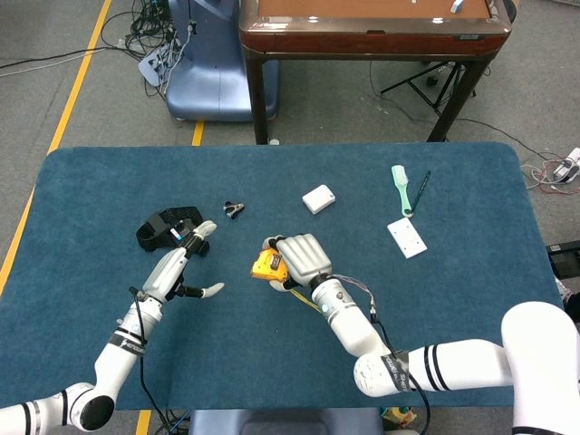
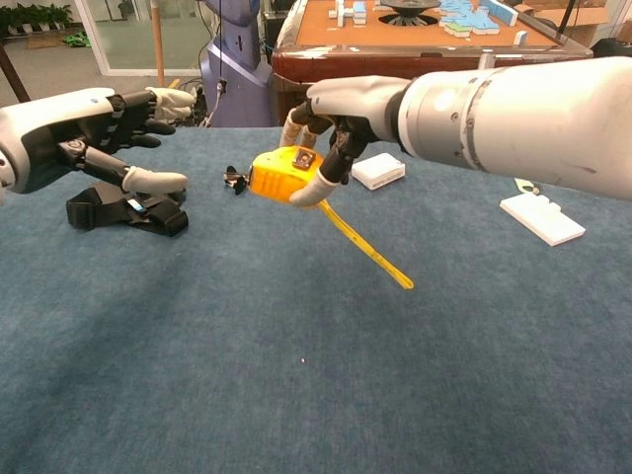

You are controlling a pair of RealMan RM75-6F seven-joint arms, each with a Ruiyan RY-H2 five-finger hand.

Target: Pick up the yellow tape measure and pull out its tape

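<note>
**Tape measure held above mid-table, tape hanging out**

While the right hand [image 1: 302, 258] grips the yellow tape measure [image 2: 281, 175] clear of the blue table [image 1: 453, 299], a length of tape [image 2: 363, 247] slopes out of the case toward 4 o'clock in the chest view, its free end unheld. In the head view the case [image 1: 266, 265] sits just at 9 o'clock of the right hand, near the table's middle. The left hand [image 2: 118, 138] holds nothing, its fingers spread apart, at 9 o'clock of the tape measure and well apart from it. A black strap [image 1: 163, 227] lies just beyond the left hand, at its 11 o'clock in the head view. A small black clip [image 1: 234, 209] lies at 11 o'clock of the tape measure, a white box [image 1: 318, 198] at 1 o'clock, and a green comb [image 1: 400, 186] and a white card [image 1: 407, 237] far toward 3 o'clock.
</note>
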